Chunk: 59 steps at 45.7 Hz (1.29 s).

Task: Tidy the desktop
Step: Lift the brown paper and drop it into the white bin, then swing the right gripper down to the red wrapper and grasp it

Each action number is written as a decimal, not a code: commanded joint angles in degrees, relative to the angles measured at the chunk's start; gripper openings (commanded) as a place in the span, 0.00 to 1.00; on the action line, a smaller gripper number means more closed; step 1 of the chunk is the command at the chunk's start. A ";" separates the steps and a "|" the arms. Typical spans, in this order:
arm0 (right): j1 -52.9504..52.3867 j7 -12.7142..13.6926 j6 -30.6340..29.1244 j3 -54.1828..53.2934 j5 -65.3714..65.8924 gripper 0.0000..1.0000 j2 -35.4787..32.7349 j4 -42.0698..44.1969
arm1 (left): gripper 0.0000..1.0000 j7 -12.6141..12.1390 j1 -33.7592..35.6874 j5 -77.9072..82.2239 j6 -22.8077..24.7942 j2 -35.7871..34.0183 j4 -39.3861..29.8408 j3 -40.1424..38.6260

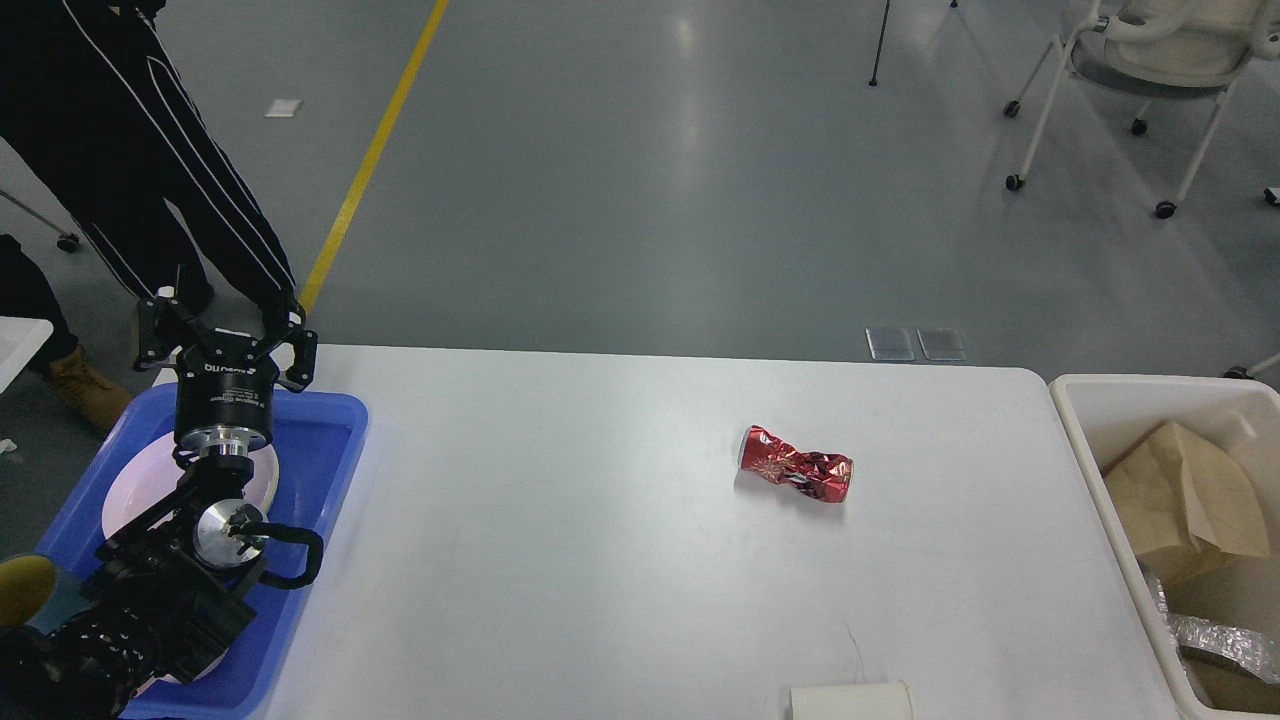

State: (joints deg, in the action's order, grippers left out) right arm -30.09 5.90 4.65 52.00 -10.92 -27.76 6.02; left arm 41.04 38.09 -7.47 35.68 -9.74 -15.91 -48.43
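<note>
The white desktop (560, 560) fills the lower middle of the head view. A crushed red can (796, 469) lies on it right of centre. My left gripper (224, 316) hangs above the far end of the blue tray (318, 470) at the desktop's left edge; its fingers are spread open and hold nothing. A white plate (135, 490) lies in the tray under my left arm. My right gripper is out of view.
A cream bin (1098, 470) at the right edge holds a brown paper bag (1185, 505) and crumpled foil (1215, 640). A white roll (850, 700) sits at the front edge. A person in black trousers (120, 140) stands behind the tray. A wheeled chair (1150, 60) stands far right.
</note>
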 commanded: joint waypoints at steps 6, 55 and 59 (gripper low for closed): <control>0.12 -0.01 -0.60 0.12 0.55 1.00 1.92 -0.22 | 0.97 0.00 0.05 0.00 0.00 0.07 0.00 0.00; -77.04 -3.08 -28.73 1.35 16.27 1.00 7.54 -60.48 | 0.97 0.00 0.05 0.00 0.00 0.07 0.00 0.00; -81.18 -3.00 -28.38 1.35 17.77 1.00 9.91 -70.86 | 0.97 0.00 0.05 0.00 0.00 0.07 0.00 0.00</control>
State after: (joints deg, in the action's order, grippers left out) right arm -105.09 2.81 -24.06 53.41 4.22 -20.47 -50.76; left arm 41.04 38.14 -7.47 35.68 -9.66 -15.91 -48.43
